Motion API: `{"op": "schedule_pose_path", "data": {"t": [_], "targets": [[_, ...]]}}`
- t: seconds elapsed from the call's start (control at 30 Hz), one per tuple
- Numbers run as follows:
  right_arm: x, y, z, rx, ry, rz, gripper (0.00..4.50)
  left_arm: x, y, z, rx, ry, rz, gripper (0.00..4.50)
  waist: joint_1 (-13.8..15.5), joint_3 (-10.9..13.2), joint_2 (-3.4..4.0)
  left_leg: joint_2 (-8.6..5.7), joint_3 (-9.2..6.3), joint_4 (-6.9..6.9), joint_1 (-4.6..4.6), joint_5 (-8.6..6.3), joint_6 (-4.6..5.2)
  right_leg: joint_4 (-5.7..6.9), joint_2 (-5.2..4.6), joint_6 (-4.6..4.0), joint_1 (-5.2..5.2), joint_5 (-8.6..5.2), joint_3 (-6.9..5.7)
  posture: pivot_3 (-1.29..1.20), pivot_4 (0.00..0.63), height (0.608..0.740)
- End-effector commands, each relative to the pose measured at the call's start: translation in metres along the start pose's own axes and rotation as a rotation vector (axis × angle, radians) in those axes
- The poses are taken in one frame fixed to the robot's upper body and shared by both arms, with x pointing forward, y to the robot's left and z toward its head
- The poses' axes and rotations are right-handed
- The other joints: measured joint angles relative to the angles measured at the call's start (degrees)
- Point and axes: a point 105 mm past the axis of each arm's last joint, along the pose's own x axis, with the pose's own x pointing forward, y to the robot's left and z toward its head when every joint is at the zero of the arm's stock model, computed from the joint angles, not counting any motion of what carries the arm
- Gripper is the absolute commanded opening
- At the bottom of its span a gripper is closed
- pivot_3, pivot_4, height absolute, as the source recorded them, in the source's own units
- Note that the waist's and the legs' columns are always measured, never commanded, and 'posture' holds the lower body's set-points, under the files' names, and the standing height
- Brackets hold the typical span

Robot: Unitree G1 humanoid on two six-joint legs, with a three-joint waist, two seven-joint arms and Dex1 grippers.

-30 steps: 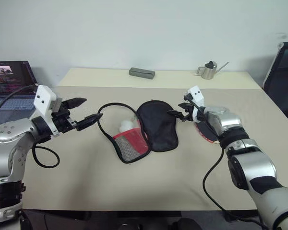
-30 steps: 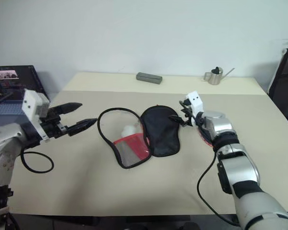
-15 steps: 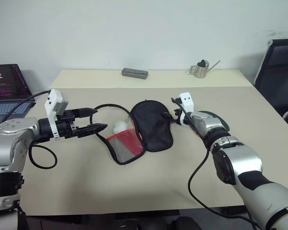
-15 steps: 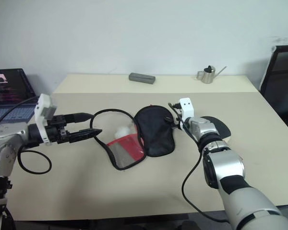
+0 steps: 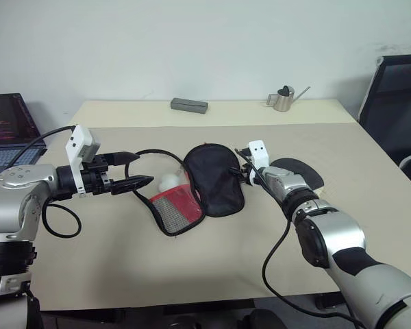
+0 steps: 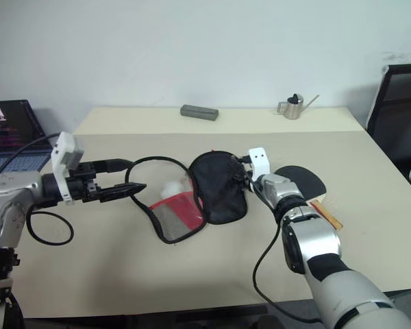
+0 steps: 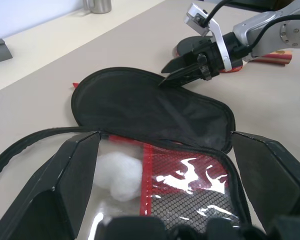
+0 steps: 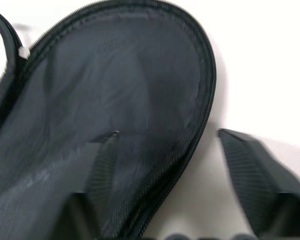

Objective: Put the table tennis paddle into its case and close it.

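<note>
While the case (image 5: 204, 181) lies unzipped and spread flat near the middle of the tabletop (image 5: 192, 260), its black flap folded out to the robot's right and its red mesh half with the white balls (image 5: 168, 182) to the left, the paddle (image 6: 301, 181) waits outside it, flat on the tabletop just to the right, its black face partly behind the right arm and its wooden handle pointing toward the near right. So the step in hand looks like preparing the case, not yet loading it. The right pincer (image 5: 244, 166) sits at the right rim of the black flap with its fingers set either side of the zip edge, as the right wrist view shows: one finger over the fabric, one over the bare tabletop, a clear gap between them and nothing clamped. The left pincer (image 5: 133, 170) hovers wide and empty just left of the case, fingers aimed at the loop of zip edge beside the balls. My guess is that the next move calls for the right pincer to pinch that rim firmly or leave it for the paddle, while the left steadies the case. A soft flap may slip or drag instead of lifting
</note>
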Motion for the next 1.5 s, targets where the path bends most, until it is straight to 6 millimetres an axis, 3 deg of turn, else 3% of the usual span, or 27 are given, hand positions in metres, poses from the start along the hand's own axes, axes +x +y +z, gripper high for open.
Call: {"op": "schedule_pose_path", "data": {"t": [0.03, 0.23, 0.73, 0.87, 1.33, 1.5], "targets": [[0.001, 0.006, 0.007, -0.011, -0.022, 0.018, 2.08, -0.002, 0.002, 0.007, 0.038, -0.014, 0.013, 4.50, -0.02, 0.00, 0.00, 0.01, 0.04, 0.00, 0.00, 0.00, 0.00, 0.00, 0.00, 0.00, -0.01, 0.00, 0.00, 0.00, 0.150, 0.740], [0.003, 0.009, 0.003, -0.020, -0.013, 0.015, 0.04, -0.002, 0.001, 0.005, 0.035, -0.012, 0.019, 4.50, -0.09, -0.01, -0.02, 0.09, 0.15, -0.01, 0.01, 0.00, 0.00, 0.00, 0.04, -0.02, -0.04, 0.02, 0.01, 0.00, 0.150, 0.740], [-0.004, -0.001, 0.015, 0.149, -0.025, 0.014, 0.01, -0.005, 0.005, 0.004, 0.041, -0.018, 0.047, 4.50, -0.08, -0.02, -0.04, 0.37, 0.33, 0.00, 0.01, 0.00, 0.00, -0.02, 0.11, -0.14, -0.07, 0.10, 0.02, 0.00, 0.150, 0.740], [-0.008, -0.017, 0.014, 0.180, -0.021, -0.074, 0.01, -0.004, 0.005, 0.004, 0.044, -0.021, 0.050, 4.50, -0.08, -0.03, -0.05, 0.40, 0.37, 0.00, 0.01, 0.00, 0.00, -0.02, 0.13, -0.15, -0.07, 0.11, 0.03, 0.00, 0.150, 0.740], [-0.019, -0.036, 0.009, 0.350, 0.047, -0.198, 0.01, -0.005, 0.005, 0.004, 0.051, -0.025, 0.052, 4.50, -0.04, -0.04, -0.07, 0.47, 0.44, 0.00, 0.00, 0.01, 0.01, -0.02, 0.13, -0.20, -0.10, 0.13, 0.05, 0.00, 0.150, 0.740], [-0.030, -0.053, 0.005, 0.397, 0.048, -0.278, 0.01, 0.000, 0.003, 0.006, 0.058, -0.031, 0.032, 4.50, 0.10, -0.05, -0.08, 0.47, 0.44, 0.00, -0.02, 0.01, 0.01, -0.03, 0.12, -0.20, -0.09, 0.13, 0.05, 0.00, 0.150, 0.740]]}}
